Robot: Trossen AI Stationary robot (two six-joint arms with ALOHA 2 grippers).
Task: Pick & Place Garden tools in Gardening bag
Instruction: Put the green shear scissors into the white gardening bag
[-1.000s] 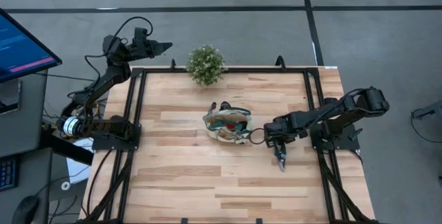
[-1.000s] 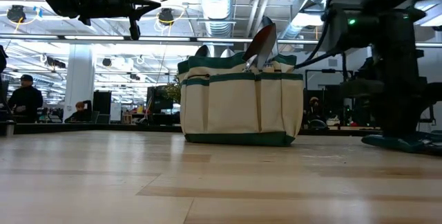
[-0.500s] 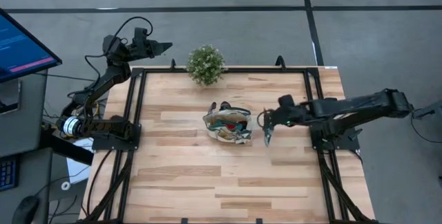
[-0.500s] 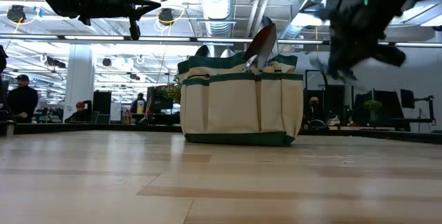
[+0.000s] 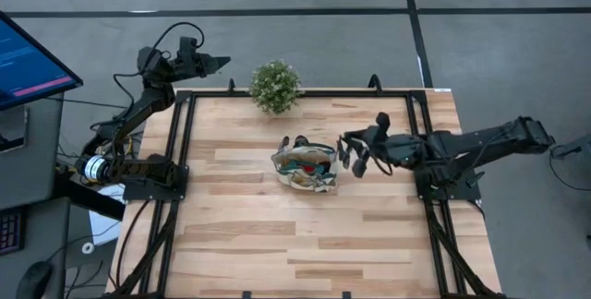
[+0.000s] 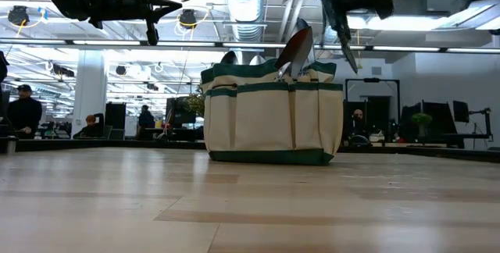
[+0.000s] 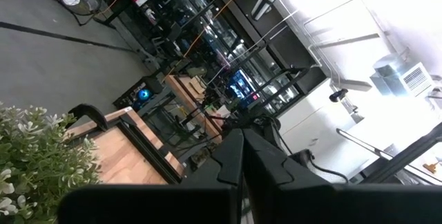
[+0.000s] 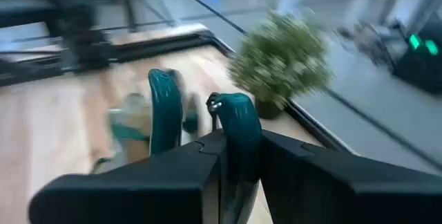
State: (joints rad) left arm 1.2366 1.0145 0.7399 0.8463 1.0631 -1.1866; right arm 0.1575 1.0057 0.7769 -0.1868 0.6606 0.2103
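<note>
The right gripper (image 5: pixel 349 154) is up in the air just beside the gardening bag (image 5: pixel 305 164), on the bag's right-hand side from above, and it's clamped on the pruning shears (image 8: pixel 231 124). In the right wrist view the two teal handles stick out past the dark fingers (image 8: pixel 173 165), one handle pinched right between them. From table height the shears (image 6: pixel 341 26) hang at a slant above the bag's top corner, not touching it as far as I can tell, though that part is pretty smeared.

The bag (image 6: pixel 273 112) sits upright around the middle of the wooden table (image 5: pixel 277 244), beige canvas with teal-green trim and pockets on the front. A trowel (image 6: pixel 297 48) pokes out of the top, silver blade up, and there looks to be more stuff in there from above, but I can't sort it out.

The left gripper (image 5: pixel 218 60) is parked off the far-left corner of the table, raised, jaws pressed together; you can see the fingers (image 7: pixel 238 158) meeting in the left wrist view. The potted plant (image 5: pixel 275 86) sits at the far edge, well apart from the bag.

No readable brand or label on the bag or tools. A monitor (image 5: pixel 28 59) at the left edge shows text lines, too small to read. People stand in the room behind.
</note>
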